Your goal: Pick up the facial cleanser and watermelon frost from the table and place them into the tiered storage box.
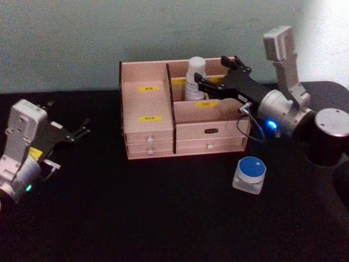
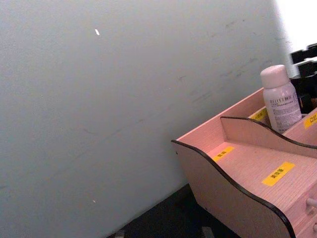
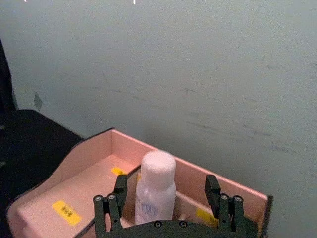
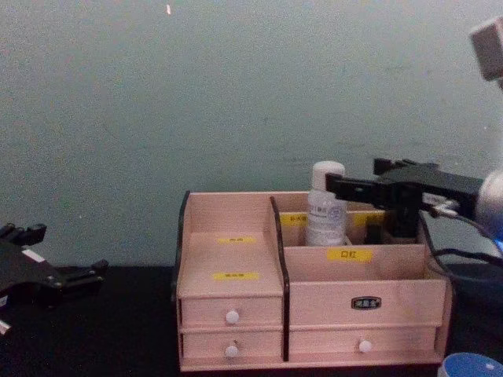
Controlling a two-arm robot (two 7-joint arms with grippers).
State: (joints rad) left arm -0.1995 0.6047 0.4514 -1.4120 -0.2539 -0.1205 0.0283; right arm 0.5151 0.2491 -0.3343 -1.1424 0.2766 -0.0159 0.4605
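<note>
The facial cleanser (image 1: 195, 78), a white capped bottle, stands upright in the rear right compartment of the tiered storage box (image 1: 143, 75). My right gripper (image 1: 211, 71) hovers over that compartment, open. In the right wrist view its fingers (image 3: 118, 196) stand well clear on either side of the facial cleanser (image 3: 156, 191). The chest view shows the same bottle (image 4: 325, 206) beside the gripper (image 4: 354, 177). The watermelon frost (image 1: 250, 174), a small clear jar with a blue lid, sits on the black table in front of the box's right end. My left gripper (image 1: 82, 130) rests open at the far left.
The box (image 4: 236, 214) stands against a pale wall, its white-knobbed drawers (image 4: 232, 316) closed. The left stepped compartments (image 2: 257, 163) hold nothing. Black tabletop (image 1: 163, 207) stretches in front of the box and between the arms.
</note>
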